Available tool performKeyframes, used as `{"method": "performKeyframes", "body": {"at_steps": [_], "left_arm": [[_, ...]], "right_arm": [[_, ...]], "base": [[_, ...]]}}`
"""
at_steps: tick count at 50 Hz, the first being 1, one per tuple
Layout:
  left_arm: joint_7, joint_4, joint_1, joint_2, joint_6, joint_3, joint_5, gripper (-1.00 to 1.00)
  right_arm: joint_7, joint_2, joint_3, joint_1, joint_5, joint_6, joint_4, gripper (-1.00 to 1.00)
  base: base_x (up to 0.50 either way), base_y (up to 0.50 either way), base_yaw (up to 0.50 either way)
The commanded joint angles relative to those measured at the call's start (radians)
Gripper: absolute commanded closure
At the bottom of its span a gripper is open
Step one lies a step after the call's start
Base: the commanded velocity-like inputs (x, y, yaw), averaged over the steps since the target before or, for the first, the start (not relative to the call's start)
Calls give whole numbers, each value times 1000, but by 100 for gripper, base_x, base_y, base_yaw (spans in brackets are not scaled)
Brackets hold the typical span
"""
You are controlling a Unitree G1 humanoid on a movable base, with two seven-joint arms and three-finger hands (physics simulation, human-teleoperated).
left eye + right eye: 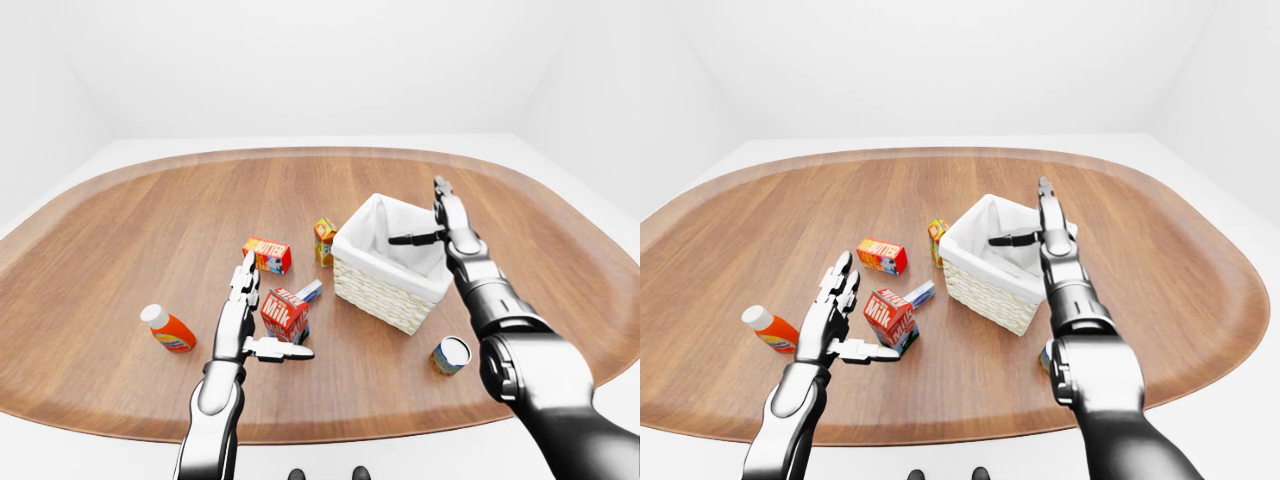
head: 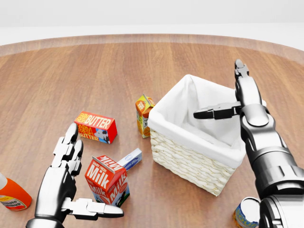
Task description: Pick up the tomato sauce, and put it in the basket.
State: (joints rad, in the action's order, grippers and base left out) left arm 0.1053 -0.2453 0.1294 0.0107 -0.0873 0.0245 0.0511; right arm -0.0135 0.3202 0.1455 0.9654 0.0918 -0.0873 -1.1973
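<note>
The white-lined wicker basket (image 2: pixel 190 142) stands right of the middle of the head view. My right hand (image 2: pixel 216 88) hovers over its right rim, open, with the fingers (image 2: pixel 241 76) straight up and the thumb pointing left across the opening; it holds nothing. The tomato sauce can does not show in any view; the basket's near wall hides its floor. My left hand (image 2: pixel 95 171) is open at the lower left, spread beside the red milk carton (image 2: pixel 108 180) without gripping it.
On the wooden table (image 1: pixel 150 210) lie a red butter box (image 2: pixel 95 127), an orange juice carton (image 2: pixel 144 114) against the basket's left side, a small blue-white box (image 2: pixel 130 159), an orange bottle (image 2: pixel 12 197) at far left and another can (image 2: pixel 246 212) at bottom right.
</note>
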Motion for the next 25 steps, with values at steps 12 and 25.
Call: {"method": "performKeyframes", "body": {"at_steps": [12, 25], "left_arm": [[-2, 9, -4, 0, 0, -2, -2, -100], [-2, 1, -4, 0, 0, -4, -6, -100]], "right_arm": [[109, -44, 6, -316, -72, 175, 898, -100], [158, -79, 46, -526, -119, 175, 1501, -100]], "base": [[0, 0, 0], [0, 0, 0]]}}
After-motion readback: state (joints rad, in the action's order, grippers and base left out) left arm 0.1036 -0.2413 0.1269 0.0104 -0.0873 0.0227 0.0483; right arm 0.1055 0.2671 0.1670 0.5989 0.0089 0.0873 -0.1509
